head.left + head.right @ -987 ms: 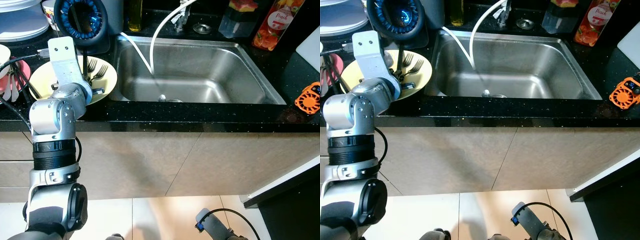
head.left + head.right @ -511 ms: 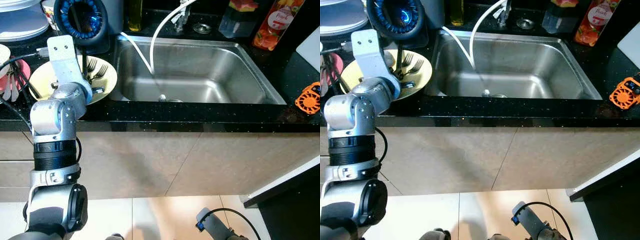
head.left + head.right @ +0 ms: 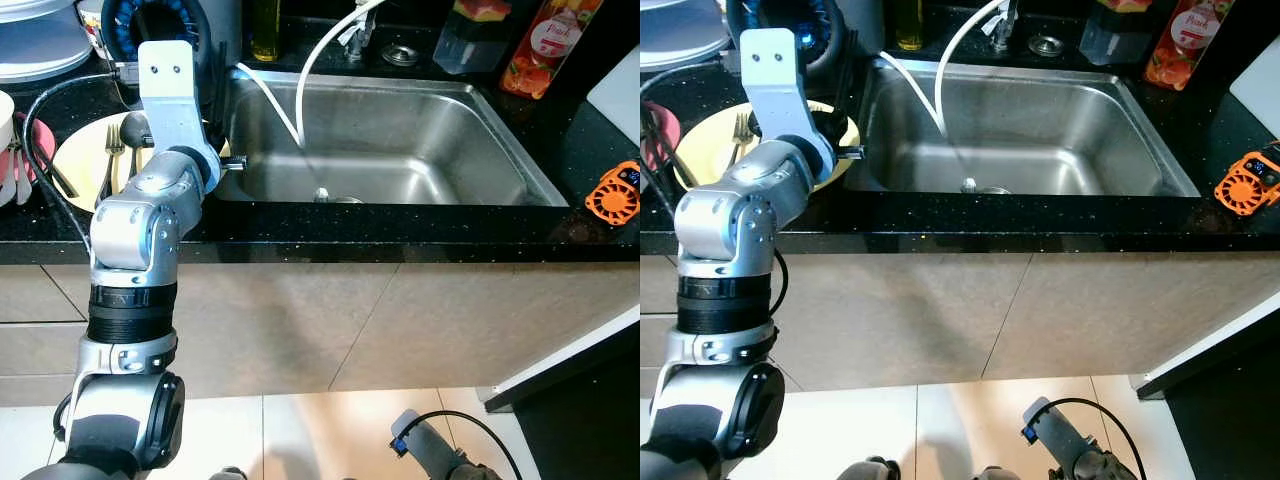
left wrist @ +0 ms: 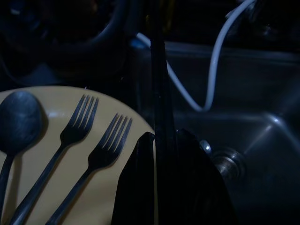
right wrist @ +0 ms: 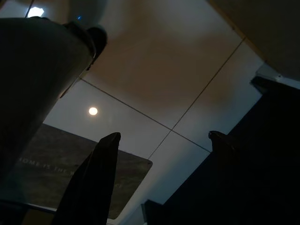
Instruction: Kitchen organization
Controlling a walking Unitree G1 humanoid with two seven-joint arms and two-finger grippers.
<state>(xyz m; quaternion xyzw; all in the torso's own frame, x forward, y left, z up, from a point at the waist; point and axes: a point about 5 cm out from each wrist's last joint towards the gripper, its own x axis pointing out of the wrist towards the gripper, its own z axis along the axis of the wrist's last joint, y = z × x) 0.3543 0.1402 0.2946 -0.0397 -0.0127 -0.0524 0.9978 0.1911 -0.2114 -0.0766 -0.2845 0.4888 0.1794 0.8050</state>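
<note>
Black speckled counter (image 3: 400,225) over beige cabinet fronts, pale tiled floor (image 5: 140,70) below. Steel sink (image 3: 390,150) just beyond the left tool (image 4: 161,154), white hose (image 3: 310,60) trailing into it. Yellow plate (image 4: 70,187) beside the tool carried two forks (image 4: 101,154) and a spoon (image 4: 18,117). Left arm reached forward over the plate's sink-side edge, tool closed tight on a thin dark utensil (image 4: 159,93) standing upright. Right tool (image 5: 161,154) hung low, spread wide, holding nothing.

Black speckled countertop (image 3: 400,240), steel sink (image 3: 400,150), beige cabinet fronts (image 3: 330,320), pale tiled floor (image 3: 300,430)
</note>
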